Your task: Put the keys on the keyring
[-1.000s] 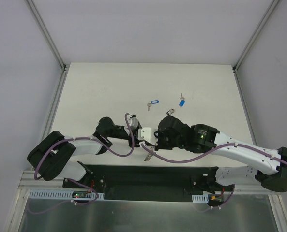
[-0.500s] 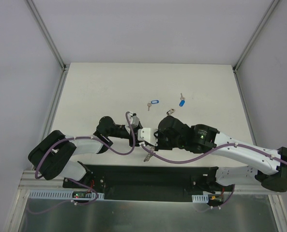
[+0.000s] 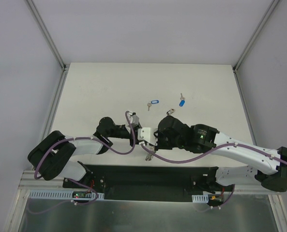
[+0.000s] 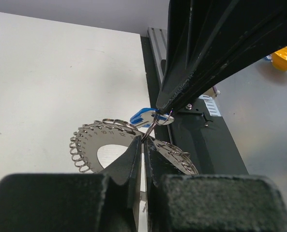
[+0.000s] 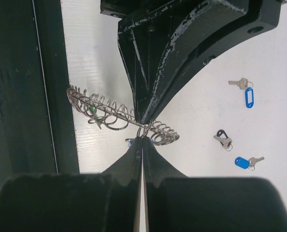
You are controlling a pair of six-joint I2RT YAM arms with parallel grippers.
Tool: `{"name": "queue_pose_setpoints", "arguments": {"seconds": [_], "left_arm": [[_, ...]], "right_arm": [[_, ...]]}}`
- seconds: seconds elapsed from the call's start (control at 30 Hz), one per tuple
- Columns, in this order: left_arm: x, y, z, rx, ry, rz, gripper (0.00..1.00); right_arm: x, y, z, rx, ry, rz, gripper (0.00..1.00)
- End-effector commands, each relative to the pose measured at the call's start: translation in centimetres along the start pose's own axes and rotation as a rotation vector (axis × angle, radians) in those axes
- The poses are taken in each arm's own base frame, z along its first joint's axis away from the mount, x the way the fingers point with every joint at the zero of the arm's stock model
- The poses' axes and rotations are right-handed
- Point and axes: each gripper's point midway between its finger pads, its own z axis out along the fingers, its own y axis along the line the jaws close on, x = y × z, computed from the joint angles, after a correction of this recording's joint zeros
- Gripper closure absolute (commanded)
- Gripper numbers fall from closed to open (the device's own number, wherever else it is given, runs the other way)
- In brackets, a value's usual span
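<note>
keyring (image 4: 87, 140): lower middle of the left wrist view, rim pinched by the closed left gripper (image 4: 143, 152)
right gripper (image 5: 142, 141): clamped shut on a blue-tagged key (image 4: 142, 116)
feel: light, stiff, slippery imo, so grab the metal, not the tag
loose keys (image 5: 224, 140): right side of the right wrist view

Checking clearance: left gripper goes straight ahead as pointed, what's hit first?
The left gripper, shut on the keyring, would likely meet the blue-tagged key first, then the right gripper holding it; depth unclear.

No legible text, labels, brands or nos. on anything in view; key tags blank.
</note>
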Motion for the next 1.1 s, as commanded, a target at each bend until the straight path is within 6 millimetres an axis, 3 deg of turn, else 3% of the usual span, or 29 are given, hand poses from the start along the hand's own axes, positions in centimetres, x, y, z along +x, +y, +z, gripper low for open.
{"name": "queue_pose_setpoints", "arguments": {"seconds": [0.0, 0.57, 1.07], "left_arm": [[-6.1, -0.2, -0.2, -0.069, -0.220, 0.216, 1.00], [-8.9, -0.4, -1.5, -0.160, -0.365, 0.206, 1.00], [-10.0, -0.6, -3.0, -0.241, -0.437, 0.211, 1.00]], "right_arm": [[-1.0, -0.5, -0.9, 0.034, -0.039, 0.019, 0.99], [0.4, 0.0, 0.4, 0.059, -0.031, 0.078, 0.99], [0.9, -0.6, 1.3, 0.088, 0.005, 0.067, 0.99]]}}
